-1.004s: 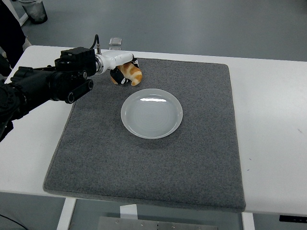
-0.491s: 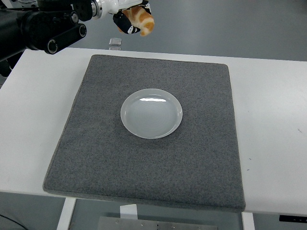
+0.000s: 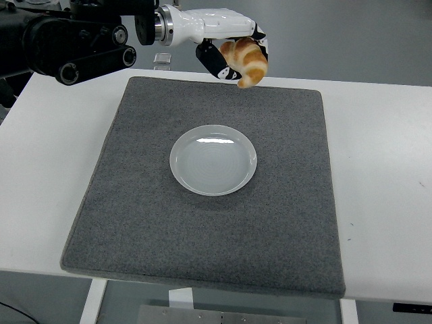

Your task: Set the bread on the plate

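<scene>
We carry the bread (image 3: 246,62) toward the plate (image 3: 213,160).
Our left hand (image 3: 226,42) has its fingers grasping it above the mat's (image 3: 202,223) far edge; next we lower and release.

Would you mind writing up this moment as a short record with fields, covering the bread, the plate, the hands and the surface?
bread: croissant, held in the air above the mat's far edge, not on the plate
left hand: left hand, white, fingers closed around the croissant
right hand: not in view
plate: white plate, empty, near the middle of the mat
mat: grey mat lying on the white table
other: small clear object at the table's far edge
task status: bread not yet placed
</scene>
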You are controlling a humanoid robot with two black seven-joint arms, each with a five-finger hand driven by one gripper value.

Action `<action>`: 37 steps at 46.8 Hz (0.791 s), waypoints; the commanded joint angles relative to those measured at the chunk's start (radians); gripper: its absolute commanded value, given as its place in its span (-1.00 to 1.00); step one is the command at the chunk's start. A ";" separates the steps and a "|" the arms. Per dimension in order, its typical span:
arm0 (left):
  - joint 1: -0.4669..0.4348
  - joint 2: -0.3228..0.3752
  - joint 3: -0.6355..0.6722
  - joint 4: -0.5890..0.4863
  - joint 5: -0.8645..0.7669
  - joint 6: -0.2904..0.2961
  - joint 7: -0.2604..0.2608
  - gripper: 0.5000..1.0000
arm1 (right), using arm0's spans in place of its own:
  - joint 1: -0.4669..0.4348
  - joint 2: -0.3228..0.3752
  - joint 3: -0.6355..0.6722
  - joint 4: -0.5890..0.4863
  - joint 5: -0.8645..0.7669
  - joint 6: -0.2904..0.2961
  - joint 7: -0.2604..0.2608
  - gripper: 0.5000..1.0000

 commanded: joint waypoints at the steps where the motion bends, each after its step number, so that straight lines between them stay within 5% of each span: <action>1: 0.012 0.009 0.003 -0.038 0.074 0.023 -0.039 -1.00 | 0.000 0.000 0.000 -0.001 0.000 0.000 -0.001 0.81; 9: 0.052 0.027 0.010 -0.106 0.155 0.030 -0.046 -1.00 | 0.000 0.000 0.000 0.000 0.000 0.000 0.000 0.81; 37: 0.288 0.020 0.011 -0.035 0.349 0.086 -0.029 -1.00 | 0.000 0.000 0.000 0.000 0.000 0.000 0.000 0.82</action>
